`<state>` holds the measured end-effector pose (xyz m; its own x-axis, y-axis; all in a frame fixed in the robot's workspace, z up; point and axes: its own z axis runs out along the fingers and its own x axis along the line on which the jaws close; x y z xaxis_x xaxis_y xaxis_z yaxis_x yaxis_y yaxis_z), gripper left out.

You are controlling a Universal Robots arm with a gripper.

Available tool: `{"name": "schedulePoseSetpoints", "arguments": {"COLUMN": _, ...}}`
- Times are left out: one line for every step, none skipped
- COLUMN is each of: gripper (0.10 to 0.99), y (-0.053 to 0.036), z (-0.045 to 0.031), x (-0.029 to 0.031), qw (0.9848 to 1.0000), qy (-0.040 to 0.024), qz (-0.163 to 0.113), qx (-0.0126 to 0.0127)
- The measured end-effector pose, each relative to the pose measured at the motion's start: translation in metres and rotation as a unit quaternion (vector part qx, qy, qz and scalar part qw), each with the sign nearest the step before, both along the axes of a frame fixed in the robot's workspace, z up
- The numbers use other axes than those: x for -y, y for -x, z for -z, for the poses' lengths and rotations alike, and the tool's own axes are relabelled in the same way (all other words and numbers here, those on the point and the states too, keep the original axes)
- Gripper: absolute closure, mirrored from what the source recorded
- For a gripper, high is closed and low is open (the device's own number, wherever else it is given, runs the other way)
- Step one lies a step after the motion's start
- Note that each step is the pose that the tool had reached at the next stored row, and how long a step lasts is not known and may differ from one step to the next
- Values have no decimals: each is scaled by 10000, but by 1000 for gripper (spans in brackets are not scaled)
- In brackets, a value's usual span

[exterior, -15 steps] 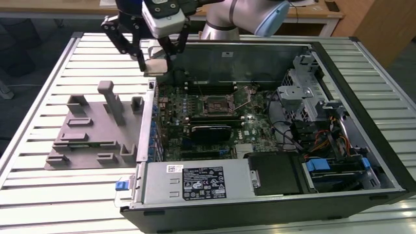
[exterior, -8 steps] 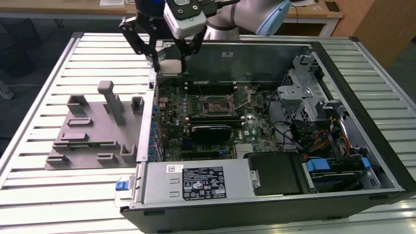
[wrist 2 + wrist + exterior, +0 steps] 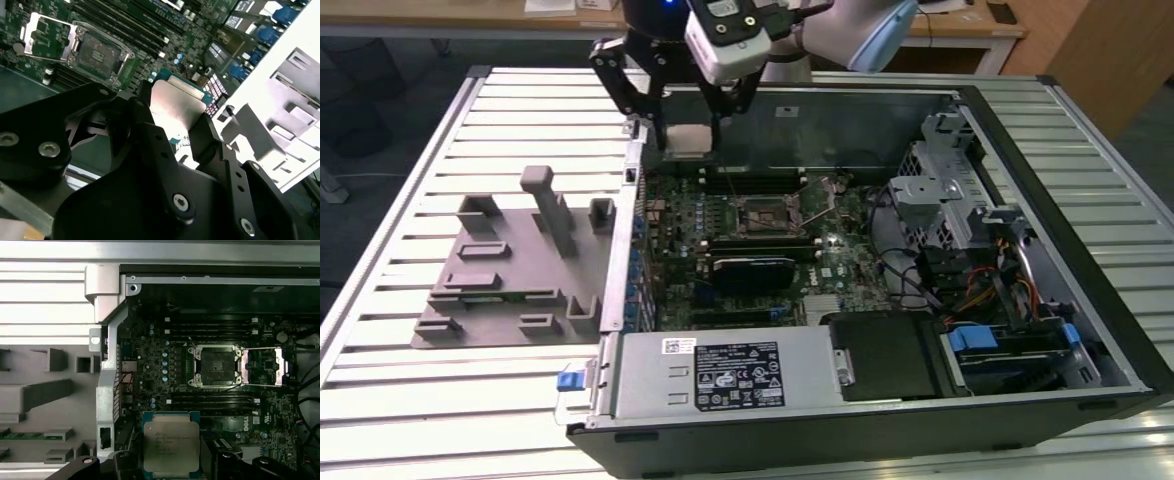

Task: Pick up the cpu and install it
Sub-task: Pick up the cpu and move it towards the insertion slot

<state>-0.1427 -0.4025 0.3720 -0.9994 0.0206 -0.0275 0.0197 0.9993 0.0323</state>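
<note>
- The computer case (image 3: 854, 442) lies open on the slatted table (image 3: 400, 400).
- Grey holder blocks (image 3: 507, 270) sit just beside it, on the exterior view's left.
- Mid-board, the socket (image 3: 767, 213) has its frame swung open.
- Farthest back, the end effector (image 3: 688, 142) is clamped on the cpu (image 3: 690, 137), which hangs over the board's far corner, apart from the socket.

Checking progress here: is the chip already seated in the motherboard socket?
No, in the first wrist view the socket sits empty with its frame open, and the chip is apart from it.
</note>
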Motion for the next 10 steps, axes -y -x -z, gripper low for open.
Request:
{"name": "schedulePoseSetpoints", "arguments": {"gripper": 545, "y": -31, "z": 7, "x": 0, "qw": 10000, "qy": 0, "qz": 0, "qx": -1}}
{"name": "schedulePoseSetpoints", "arguments": {"gripper": 545, "y": -66, "z": 14, "x": 0, "qw": 10000, "qy": 0, "qz": 0, "qx": -3}}
{"name": "schedulePoseSetpoints", "arguments": {"gripper": 545, "y": -103, "z": 21, "x": 0, "qw": 10000, "qy": 0, "qz": 0, "qx": -4}}
{"name": "schedulePoseSetpoints", "arguments": {"gripper": 545, "y": -137, "z": 30, "x": 0, "qw": 10000, "qy": 0, "qz": 0, "qx": -6}}
{"name": "schedulePoseSetpoints", "arguments": {"gripper": 545, "y": -168, "z": 40, "x": 0, "qw": 10000, "qy": 0, "qz": 0, "qx": -7}}
{"name": "schedulePoseSetpoints", "arguments": {"gripper": 545, "y": -202, "z": 51, "x": 0, "qw": 10000, "qy": 0, "qz": 0, "qx": -8}}
{"name": "schedulePoseSetpoints", "arguments": {"gripper": 545, "y": -234, "z": 62, "x": 0, "qw": 10000, "qy": -1, "qz": 0, "qx": -9}}
{"name": "schedulePoseSetpoints", "arguments": {"gripper": 545, "y": -263, "z": 72, "x": -1, "qw": 10000, "qy": 0, "qz": 1, "qx": -10}}
{"name": "schedulePoseSetpoints", "arguments": {"gripper": 545, "y": -292, "z": 85, "x": -1, "qw": 10000, "qy": 0, "qz": 0, "qx": -12}}
{"name": "schedulePoseSetpoints", "arguments": {"gripper": 545, "y": -320, "z": 99, "x": -1, "qw": 10000, "qy": 0, "qz": 0, "qx": -13}}
